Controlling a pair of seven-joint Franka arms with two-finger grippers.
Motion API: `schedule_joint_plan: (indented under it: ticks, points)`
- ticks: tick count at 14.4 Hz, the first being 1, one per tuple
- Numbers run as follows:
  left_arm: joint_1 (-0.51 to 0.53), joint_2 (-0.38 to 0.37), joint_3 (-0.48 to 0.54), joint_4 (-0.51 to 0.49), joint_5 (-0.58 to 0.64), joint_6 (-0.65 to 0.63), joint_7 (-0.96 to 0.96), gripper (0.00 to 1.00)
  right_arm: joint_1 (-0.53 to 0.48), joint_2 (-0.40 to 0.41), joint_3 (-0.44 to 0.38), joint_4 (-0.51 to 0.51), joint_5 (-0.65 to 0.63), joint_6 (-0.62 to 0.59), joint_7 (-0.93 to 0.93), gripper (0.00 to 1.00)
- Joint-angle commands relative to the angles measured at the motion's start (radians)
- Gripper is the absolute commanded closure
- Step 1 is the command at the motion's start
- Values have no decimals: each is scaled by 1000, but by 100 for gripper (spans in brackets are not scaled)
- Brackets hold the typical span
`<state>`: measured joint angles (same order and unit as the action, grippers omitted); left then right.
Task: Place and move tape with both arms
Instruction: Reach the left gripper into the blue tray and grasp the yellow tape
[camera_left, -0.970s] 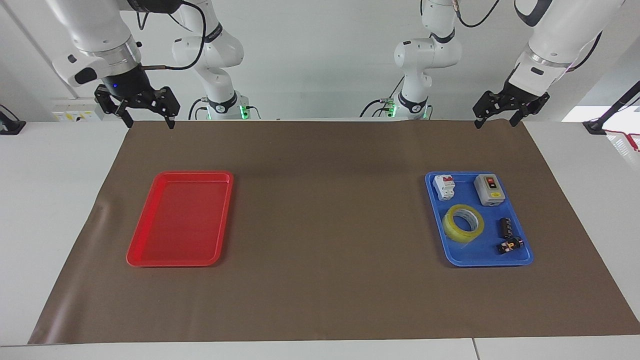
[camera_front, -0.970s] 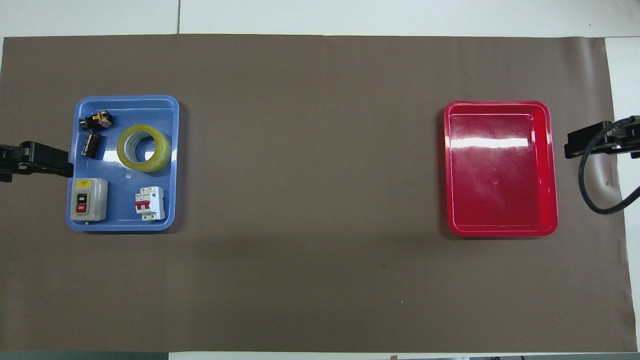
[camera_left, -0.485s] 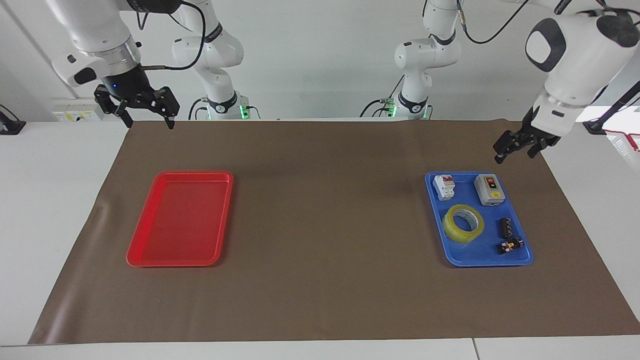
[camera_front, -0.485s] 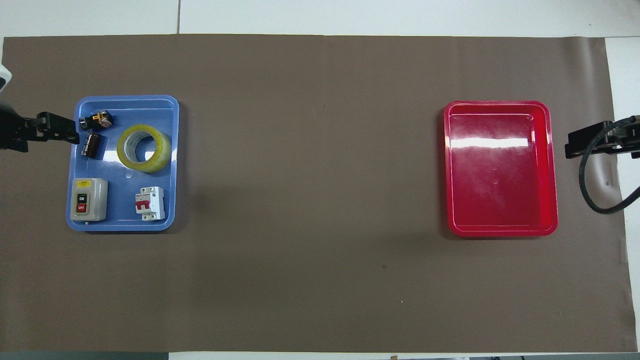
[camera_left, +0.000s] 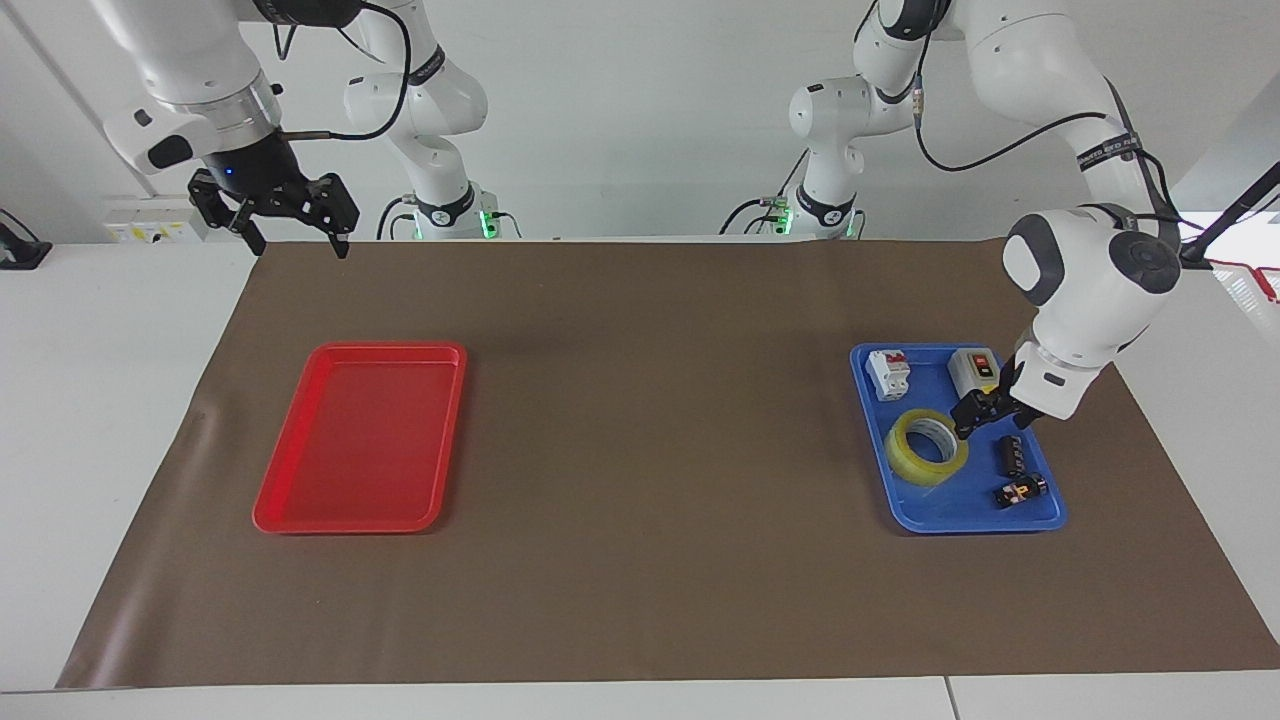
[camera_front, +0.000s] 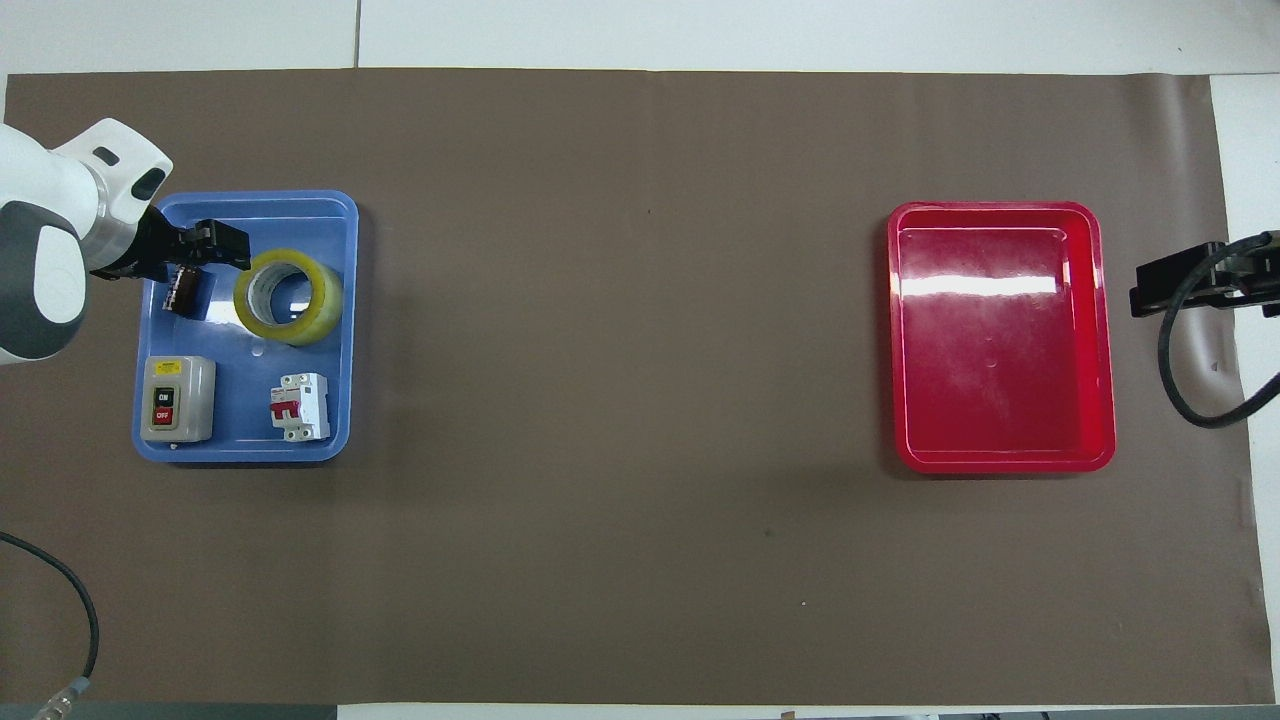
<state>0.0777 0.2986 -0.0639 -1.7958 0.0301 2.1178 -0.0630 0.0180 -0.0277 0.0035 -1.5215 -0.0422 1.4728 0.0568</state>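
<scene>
The left gripper hangs open and empty over the blue tray, just beside the tape. The right gripper, also open and empty, waits over the mat's short edge beside the red tray.

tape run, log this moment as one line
left pincer: open, over blue tray, beside tape, not gripping | right pincer: open, waiting at table edge | red tray: nothing in it

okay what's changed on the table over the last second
The left gripper came down from above the mat's edge to hang open over the blue tray, beside the tape; nothing grasped. The right gripper, tape and red tray stayed put.
</scene>
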Motion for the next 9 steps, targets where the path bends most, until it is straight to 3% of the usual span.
schedule_joint_plan:
  ticks: [1, 6, 9]
  points:
    - [-3, -29, -1, -103, 33, 88, -14, 5, -13, -12, 1, -12, 12, 4, -25, 0]
    - [-13, 11, -1, -154, 33, 183, -17, 12, -13, -11, 0, -12, 12, 4, -25, 0]
    - [-4, 13, -1, -152, 33, 180, -14, 54, -13, -11, 0, -11, 12, 1, -26, 0]
